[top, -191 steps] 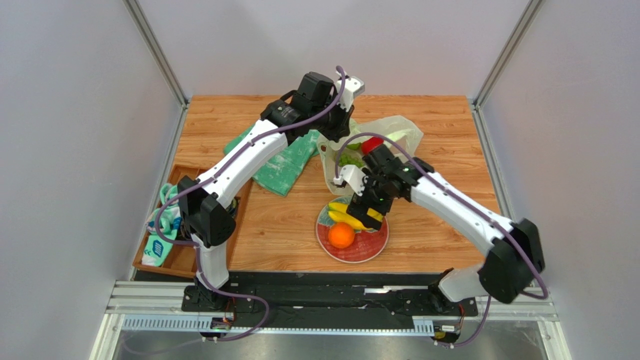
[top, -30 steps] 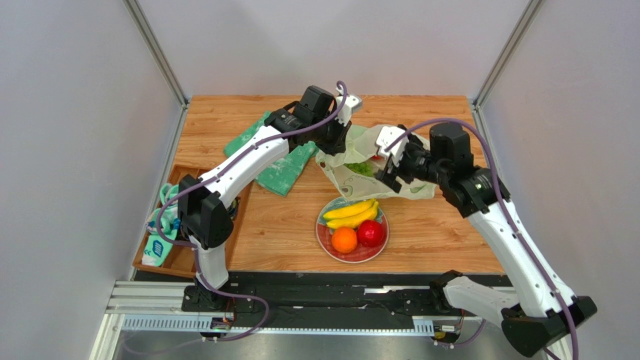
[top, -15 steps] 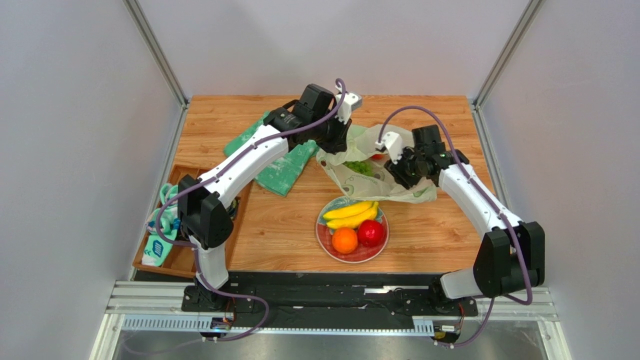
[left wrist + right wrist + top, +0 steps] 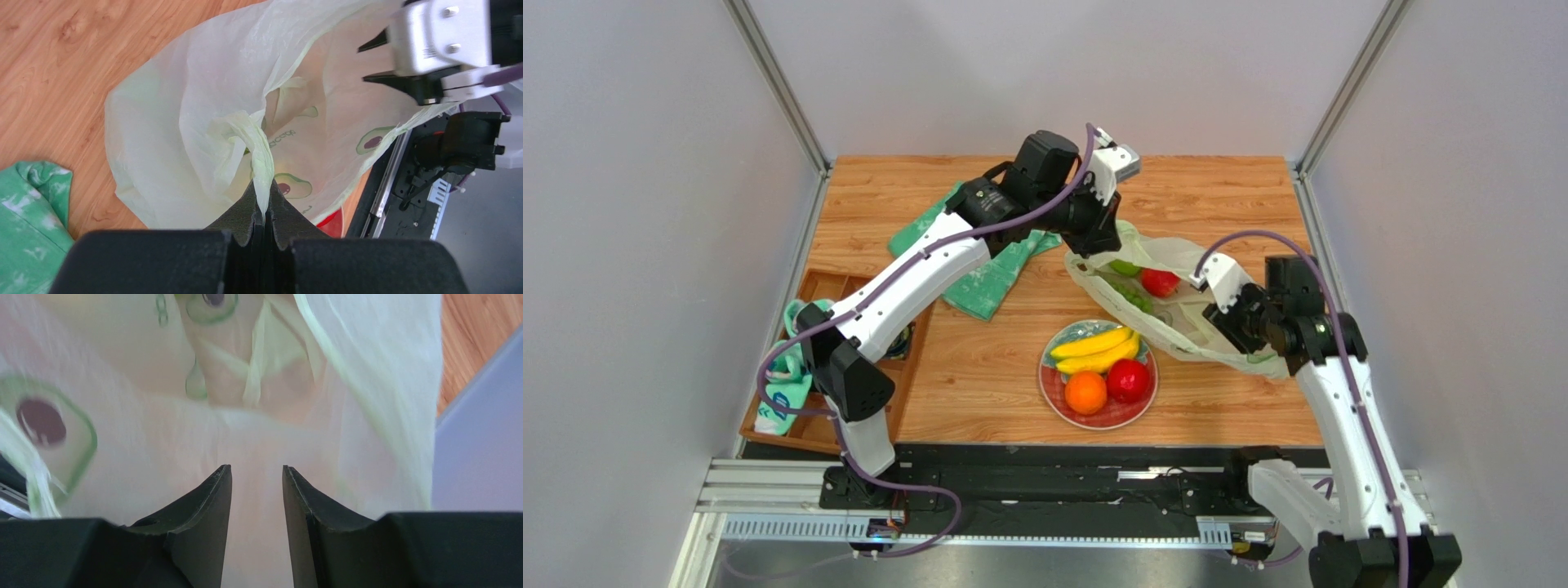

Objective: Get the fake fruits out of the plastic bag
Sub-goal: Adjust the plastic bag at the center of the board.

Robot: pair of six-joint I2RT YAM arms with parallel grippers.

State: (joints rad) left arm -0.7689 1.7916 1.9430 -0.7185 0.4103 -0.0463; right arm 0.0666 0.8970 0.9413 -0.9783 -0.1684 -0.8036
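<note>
Your light is bright and even from overhead; shadows are soft. Your right wrist view blurs the thin translucent pale yellow-green plastic bag (image 4: 153, 416); your left wrist view is sharp.

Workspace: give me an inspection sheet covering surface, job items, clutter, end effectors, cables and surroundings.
Surface: wooden table, no damage seen.
Job's things: bananas, orange, red fruit on plate; second red fruit and green fruits inside bag.
Clutter: green cloth left of bag; tray of packets at table's left edge.
End effectors: left end effector shut on bag's handle; right end effector parted against bag, grip unclear.
Cables: purple cables along both arms, no snag seen.
Surroundings: grey walls; metal frame rails along table's edges.
</note>
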